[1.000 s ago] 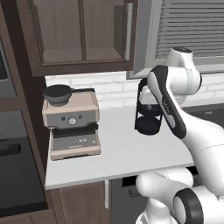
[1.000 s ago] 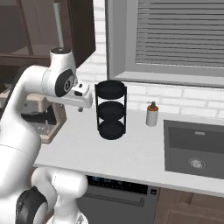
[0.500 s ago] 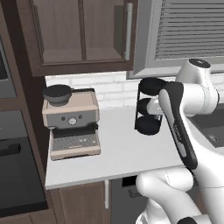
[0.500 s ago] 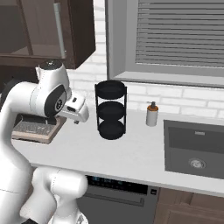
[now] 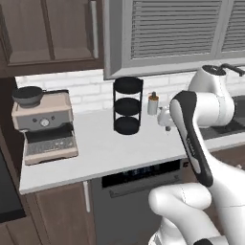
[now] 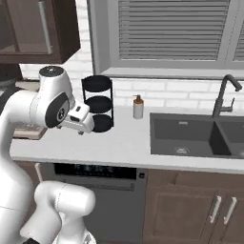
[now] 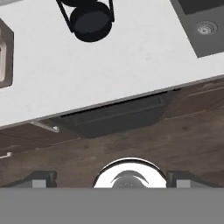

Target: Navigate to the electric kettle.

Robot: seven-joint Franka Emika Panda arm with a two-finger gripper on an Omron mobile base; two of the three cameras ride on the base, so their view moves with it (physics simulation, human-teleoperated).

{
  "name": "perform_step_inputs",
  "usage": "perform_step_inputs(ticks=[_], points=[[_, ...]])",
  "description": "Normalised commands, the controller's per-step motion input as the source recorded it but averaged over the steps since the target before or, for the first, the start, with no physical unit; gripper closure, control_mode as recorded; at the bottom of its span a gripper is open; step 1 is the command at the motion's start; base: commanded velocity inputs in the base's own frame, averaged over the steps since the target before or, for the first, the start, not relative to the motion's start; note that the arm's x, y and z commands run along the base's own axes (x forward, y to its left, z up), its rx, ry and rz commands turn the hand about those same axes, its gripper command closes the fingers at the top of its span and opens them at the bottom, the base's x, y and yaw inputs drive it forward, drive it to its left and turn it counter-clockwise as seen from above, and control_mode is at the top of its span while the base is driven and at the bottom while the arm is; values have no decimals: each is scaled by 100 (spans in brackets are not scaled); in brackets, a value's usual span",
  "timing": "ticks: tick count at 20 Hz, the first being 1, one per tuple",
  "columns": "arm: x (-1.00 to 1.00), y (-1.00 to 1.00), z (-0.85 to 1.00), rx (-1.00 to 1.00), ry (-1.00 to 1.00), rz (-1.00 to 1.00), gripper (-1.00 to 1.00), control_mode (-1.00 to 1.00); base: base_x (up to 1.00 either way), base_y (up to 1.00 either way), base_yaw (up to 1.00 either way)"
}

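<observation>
My gripper (image 5: 165, 125) hangs over the floor in front of the counter, just right of a black three-tier rack (image 5: 128, 105). From the right base it sits lower left of that rack (image 6: 97, 104), with the gripper (image 6: 82, 131) pointing downward. In the hand view the gripper (image 7: 112, 180) is open, its two dark fingertips (image 7: 41, 178) far apart with nothing between them. It looks down on the white counter (image 7: 131, 65) and the rack (image 7: 89, 19).
An espresso machine (image 5: 44, 127) stands at the counter's left end. A soap bottle (image 6: 138, 106) stands by the brick wall, with a dark sink (image 6: 190, 133) and faucet (image 6: 224, 95) to the right. A dishwasher front (image 5: 139, 186) sits below the counter.
The whole picture has shifted: the base has turned to the right, so the espresso machine now lies farther left and the sink and faucet have come into view. The hand has dropped lower.
</observation>
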Motion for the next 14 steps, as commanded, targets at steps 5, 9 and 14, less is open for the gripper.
perform_step_inputs(ticks=[5, 9, 14], points=[[0, 0, 0, 0, 0, 0, -100, 100, -98, -68, -49], [0, 0, 0, 0, 0, 0, -100, 100, -44, -38, -56], [0, 0, 0, 0, 0, 0, -100, 100, -6, -30, -42]])
